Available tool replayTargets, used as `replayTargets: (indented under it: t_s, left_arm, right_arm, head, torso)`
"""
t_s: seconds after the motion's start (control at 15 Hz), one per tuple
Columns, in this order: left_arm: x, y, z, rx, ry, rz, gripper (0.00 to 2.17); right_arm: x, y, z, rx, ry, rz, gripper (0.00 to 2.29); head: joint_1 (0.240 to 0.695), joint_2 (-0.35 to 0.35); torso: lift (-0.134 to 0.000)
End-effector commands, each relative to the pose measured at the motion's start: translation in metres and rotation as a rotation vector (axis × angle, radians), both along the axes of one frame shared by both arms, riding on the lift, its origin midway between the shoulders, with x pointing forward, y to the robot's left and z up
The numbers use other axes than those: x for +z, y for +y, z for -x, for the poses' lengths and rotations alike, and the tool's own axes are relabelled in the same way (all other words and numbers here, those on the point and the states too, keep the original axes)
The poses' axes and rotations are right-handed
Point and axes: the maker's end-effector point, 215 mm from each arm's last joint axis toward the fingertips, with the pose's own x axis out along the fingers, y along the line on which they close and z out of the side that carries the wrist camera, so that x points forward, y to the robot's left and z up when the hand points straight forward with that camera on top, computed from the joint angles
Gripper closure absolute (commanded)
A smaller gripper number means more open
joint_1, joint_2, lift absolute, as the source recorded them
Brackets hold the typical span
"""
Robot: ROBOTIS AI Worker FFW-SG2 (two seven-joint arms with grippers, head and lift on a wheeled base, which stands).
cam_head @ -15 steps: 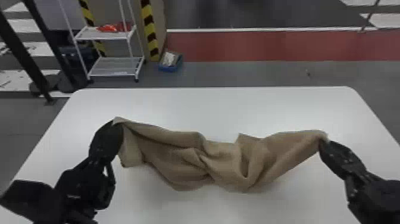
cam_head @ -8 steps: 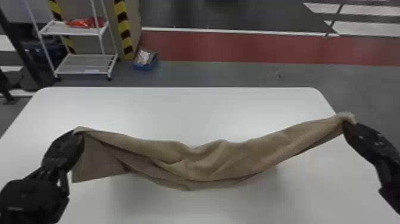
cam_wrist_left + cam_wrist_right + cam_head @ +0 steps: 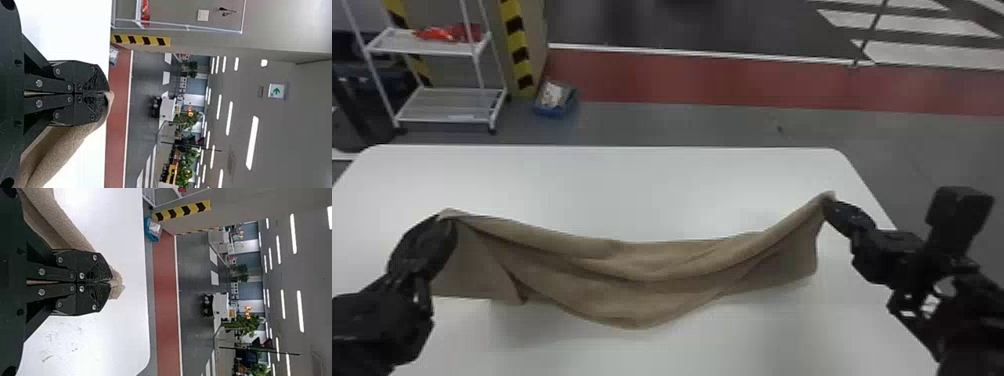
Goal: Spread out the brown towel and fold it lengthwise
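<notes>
The left pincer (image 3: 446,218) is squeezed together on one top corner of the brown towel (image 3: 632,287). A bit of cloth pokes out past its tips. Just under this pincer, a loose flap hangs down toward the robot's side of the table (image 3: 652,195).

Going right from there, the towel runs all the way across to the other pincer. Its long way goes from pincer to pincer, side to side. The middle droops lower than both pincers, with soft wrinkles in it. I can't tell if the lowest part touches the table.

The right pincer (image 3: 827,205) is squeezed together too, on the other top corner. A small tip of cloth sticks out past it, and more towel hangs below.

Each pincer is nearest to its own end, so I think both arms have to work as a team. The towel looks partly spread, but not folded. The pincers may need to pull a little apart to make the droop flatter, then lay the towel down. If one corner slips out, that end could flop into a bunch.
</notes>
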Motion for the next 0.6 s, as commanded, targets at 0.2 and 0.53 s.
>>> replayTargets:
  t_s: [0.2,0.53]
  left_arm:
    - [-0.014,0.009,-0.062,0.011,0.016,0.029,1.98]
    - [0.014,0.041,-0.132,0.053,-0.055,0.079,1.98]
  right_arm:
    - [0.036,0.004,-0.056,-0.013,-0.07,0.025,1.65]
    - [0.073,0.003,-0.113,-0.017,-0.13,0.046,1.65]
  head:
    - [0.695,-0.076]
    - [0.686,-0.054]
  torso:
    - [-0.124]
    - [-0.124]
